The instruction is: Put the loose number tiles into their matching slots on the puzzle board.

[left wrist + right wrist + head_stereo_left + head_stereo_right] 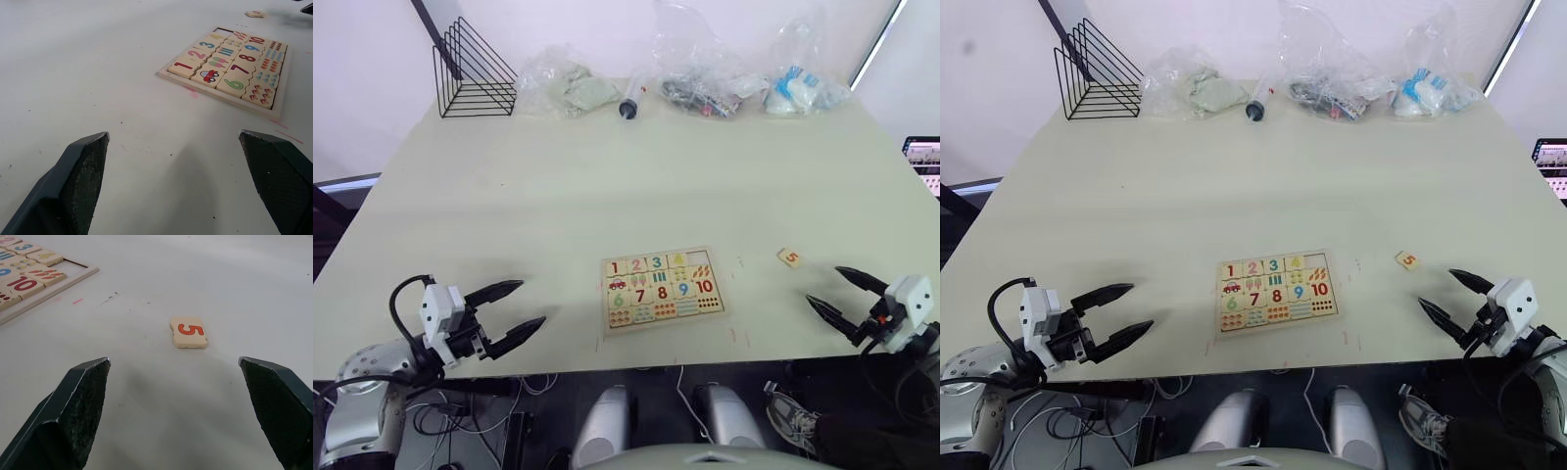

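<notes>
The puzzle board (661,287) lies flat near the table's front edge, between my two arms. Most of its squares hold tiles with digits, pictures and dots. One matching slot (73,267) at the board's far right corner is bare wood. A loose tile with a red 5 (789,258) lies on the table to the right of the board, apart from it. My right gripper (824,285) hovers open just in front of that tile (189,332), empty. My left gripper (530,303) is open and empty, left of the board (230,63).
Along the far edge stand a black wire rack (475,73), three clear plastic bags (570,86) (703,83) (800,90) and a syringe-like tube (629,99). The table's front edge (636,367) runs just below both grippers.
</notes>
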